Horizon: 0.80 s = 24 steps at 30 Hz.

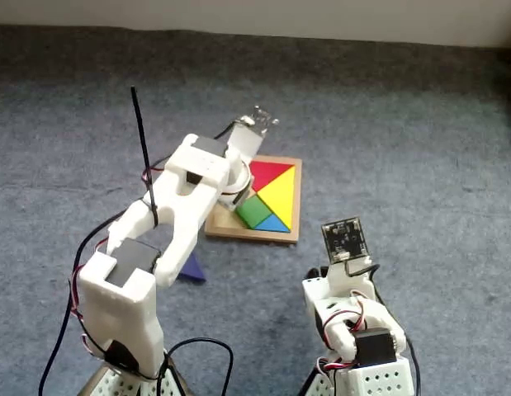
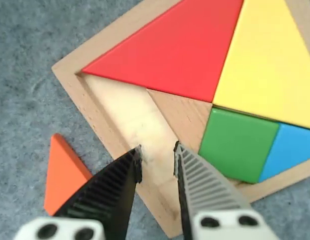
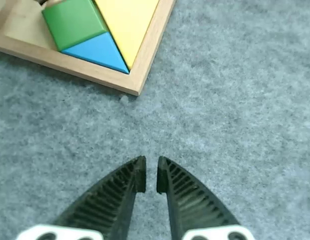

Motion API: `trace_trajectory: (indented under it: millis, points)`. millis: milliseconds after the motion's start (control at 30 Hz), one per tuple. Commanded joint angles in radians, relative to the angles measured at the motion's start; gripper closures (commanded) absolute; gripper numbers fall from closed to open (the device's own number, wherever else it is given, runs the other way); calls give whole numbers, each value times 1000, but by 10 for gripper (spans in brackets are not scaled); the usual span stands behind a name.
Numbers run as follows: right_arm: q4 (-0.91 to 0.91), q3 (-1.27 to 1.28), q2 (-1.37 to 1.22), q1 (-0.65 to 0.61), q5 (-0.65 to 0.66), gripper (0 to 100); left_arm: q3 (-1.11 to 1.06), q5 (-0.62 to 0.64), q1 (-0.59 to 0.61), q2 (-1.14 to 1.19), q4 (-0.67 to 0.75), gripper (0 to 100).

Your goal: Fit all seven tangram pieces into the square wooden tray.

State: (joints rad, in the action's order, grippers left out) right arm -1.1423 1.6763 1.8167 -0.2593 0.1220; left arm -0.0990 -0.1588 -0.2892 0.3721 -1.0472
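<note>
The square wooden tray (image 1: 297, 202) lies mid-carpet and holds a large red triangle (image 2: 180, 50), a large yellow triangle (image 2: 270, 65), a green square (image 2: 237, 142) and a small blue triangle (image 2: 292, 150). A small orange triangle (image 2: 62, 172) lies on the grey carpet (image 3: 245, 100) just outside the tray's edge. A dark, perhaps blue, piece (image 1: 191, 269) lies farther off. The left gripper (image 2: 157, 157) hovers over the tray's bare floor, narrowly parted and empty. The right gripper (image 3: 150, 175), all but closed on nothing, hangs over carpet near a tray corner.
</note>
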Motion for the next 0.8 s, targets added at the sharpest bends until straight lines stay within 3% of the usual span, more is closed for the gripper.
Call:
trace_trajectory:
  millis: [0,300,533,767]
  points:
    - [-4,119,13,12,-9,943,1,2,-7,-90,8,874]
    - [-2,119,13,12,-9,943,-220,2,-38,-318,9,870]
    - [-2,119,13,12,-9,943,-259,2,-85,-308,64,870]
    - [-2,119,13,12,-9,943,-182,3,-90,-133,140,872]
